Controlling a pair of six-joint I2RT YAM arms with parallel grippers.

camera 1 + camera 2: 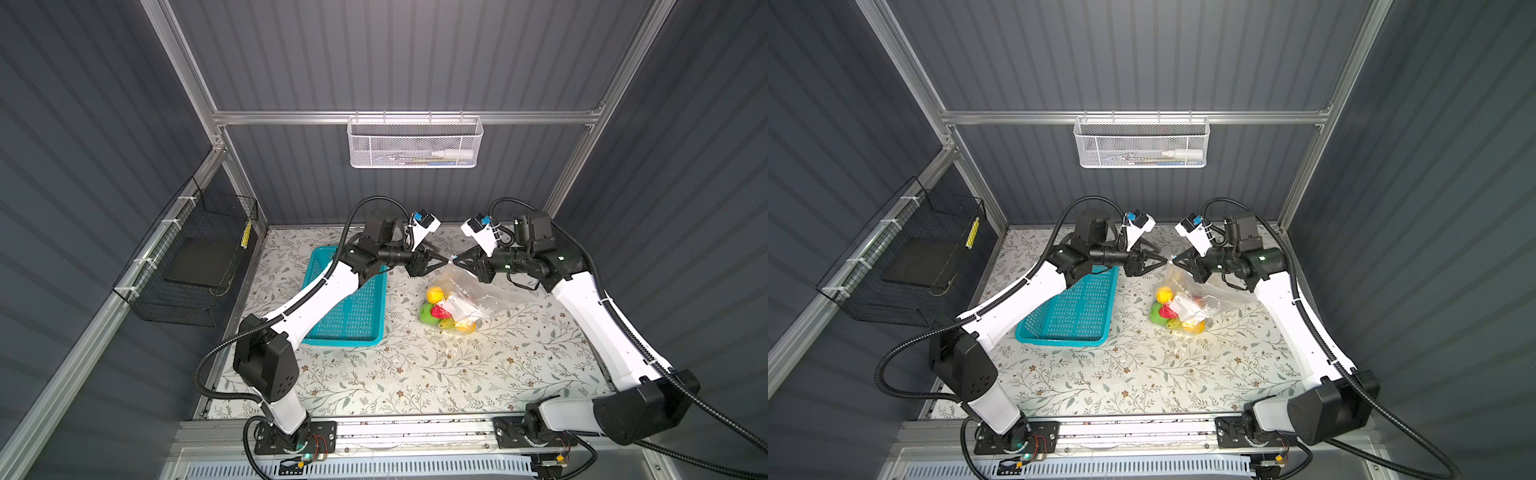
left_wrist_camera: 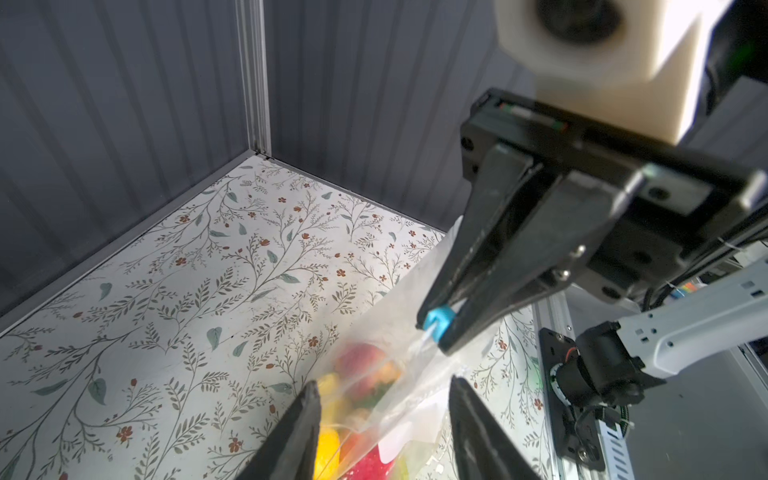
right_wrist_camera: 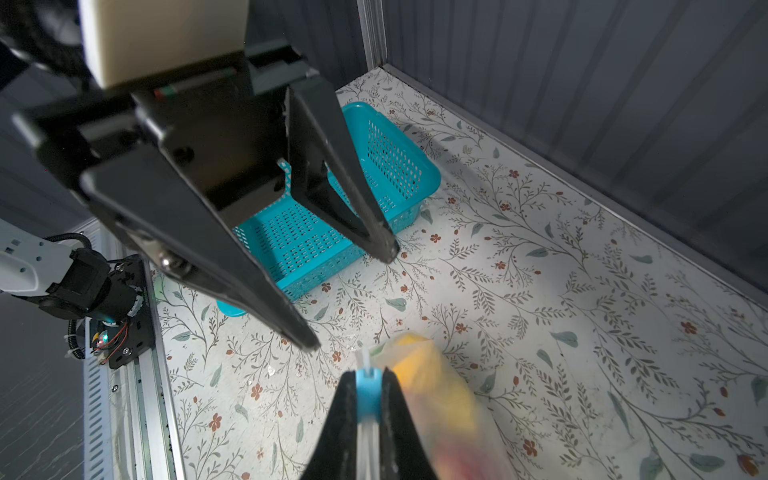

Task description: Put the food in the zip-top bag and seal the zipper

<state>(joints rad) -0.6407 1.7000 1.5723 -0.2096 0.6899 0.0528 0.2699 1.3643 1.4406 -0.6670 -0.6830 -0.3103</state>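
The right gripper [image 3: 369, 376] is clamped on the zipper's blue tab [image 2: 438, 318], lifting the bag [image 1: 478, 291] by its mouth so the toy fruit [image 1: 440, 311] sinks low, at 3 o'clock from the basket [image 1: 353, 307]. At its 9 o'clock, the left gripper [image 3: 349, 298] has its jaws apart and holds nothing, likely leaving the tab free to slide.

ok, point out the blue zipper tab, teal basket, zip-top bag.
blue zipper tab [image 3: 368, 392], right wrist view, its blue face.
teal basket [image 1: 345, 338], in a top view, near wall.
zip-top bag [image 1: 492, 297], in a top view, clear crinkled film.
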